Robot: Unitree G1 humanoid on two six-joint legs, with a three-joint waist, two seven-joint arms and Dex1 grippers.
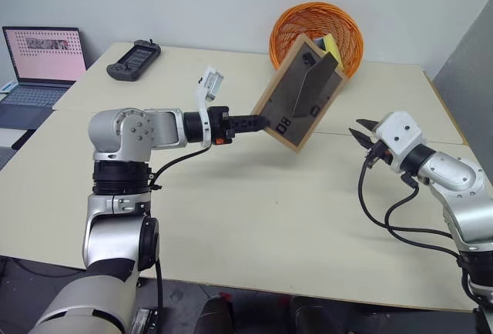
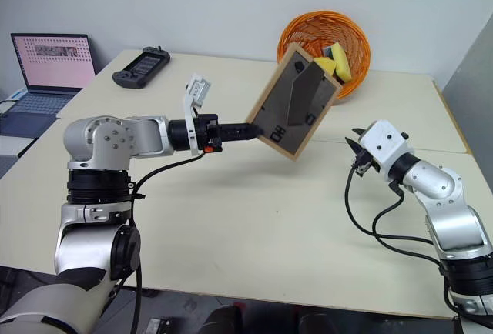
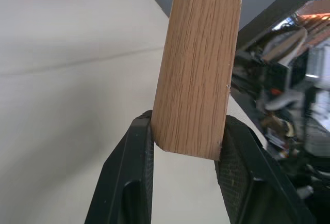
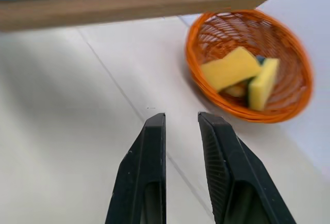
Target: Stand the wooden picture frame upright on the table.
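Note:
The wooden picture frame (image 1: pixel 299 91) hangs tilted in the air above the middle of the table (image 1: pixel 231 218), its dark grey backing and folded-out easel stand facing me. My left gripper (image 1: pixel 260 121) is shut on the frame's lower left edge; in the left wrist view the light-wood edge (image 3: pixel 198 64) sits clamped between the two black fingers (image 3: pixel 131 172). My right gripper (image 1: pixel 360 134) is off to the right of the frame, apart from it, with a small gap between its fingers (image 4: pixel 149 177) and nothing in them.
An orange basket (image 1: pixel 320 34) with yellow sponges (image 4: pixel 229 69) stands at the back of the table, right behind the frame. A black handheld controller (image 1: pixel 133 60) lies at the back left. A laptop (image 1: pixel 42 65) sits on a side surface to the left.

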